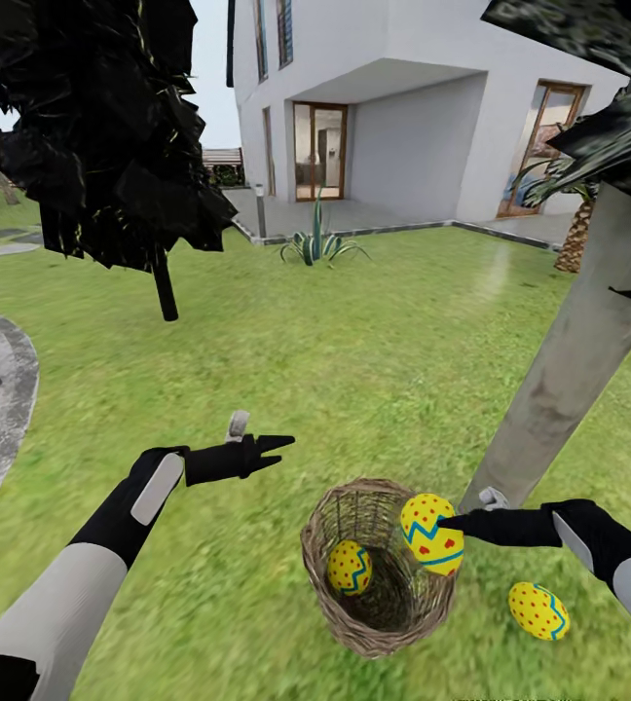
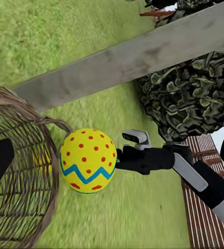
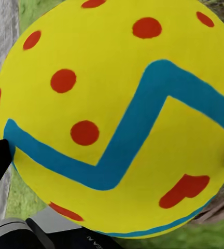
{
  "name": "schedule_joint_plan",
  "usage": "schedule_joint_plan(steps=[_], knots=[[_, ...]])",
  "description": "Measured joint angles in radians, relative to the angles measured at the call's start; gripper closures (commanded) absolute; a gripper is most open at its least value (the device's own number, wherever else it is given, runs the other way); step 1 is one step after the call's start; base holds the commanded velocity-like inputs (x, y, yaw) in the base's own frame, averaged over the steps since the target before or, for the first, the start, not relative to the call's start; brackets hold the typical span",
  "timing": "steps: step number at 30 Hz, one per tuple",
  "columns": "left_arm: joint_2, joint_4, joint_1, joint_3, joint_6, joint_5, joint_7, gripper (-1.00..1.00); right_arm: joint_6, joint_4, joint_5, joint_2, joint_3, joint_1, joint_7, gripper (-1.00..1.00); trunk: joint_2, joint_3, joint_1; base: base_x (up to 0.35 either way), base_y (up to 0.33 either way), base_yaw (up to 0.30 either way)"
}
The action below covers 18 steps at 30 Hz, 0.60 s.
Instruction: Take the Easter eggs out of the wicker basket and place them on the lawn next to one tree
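Filling your right wrist camera is the yellow egg with red dots and a blue zigzag band (image 3: 117,116), clamped in your right gripper (image 1: 444,526) over the rim of the round brown wicker basket (image 1: 327,574). A second egg (image 1: 350,568) lies inside the basket below the gripper, and a third egg (image 1: 538,610) rests on the mottled green lawn (image 1: 354,360) under your right forearm, near the thick pale grey-tan tree trunk (image 1: 569,360). Your left gripper (image 1: 281,450) holds nothing, and its fingers are parted.

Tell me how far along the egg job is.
One egg already lies on the lawn near the tree trunk. The right end effector holds a second egg above the wicker basket rim. The third egg remains inside.
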Motion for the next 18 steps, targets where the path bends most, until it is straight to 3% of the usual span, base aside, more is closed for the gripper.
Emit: schedule_joint_plan(steps=[15,18], knots=[[0.0,0.024,0.0,0.001,0.0,0.004,-0.002,-1.0,0.002,0.007,-0.002,0.0,-0.002,0.0,-0.001,1.0,0.0,0.016,0.0,0.001,-0.03,-0.235],[-0.004,0.023,0.0,0.0,0.0,0.003,-0.002,-1.0,0.001,0.008,-0.001,0.0,-0.001,0.0,-0.001,1.0,0.0,0.019,0.0,0.0,-0.264,-0.236]])
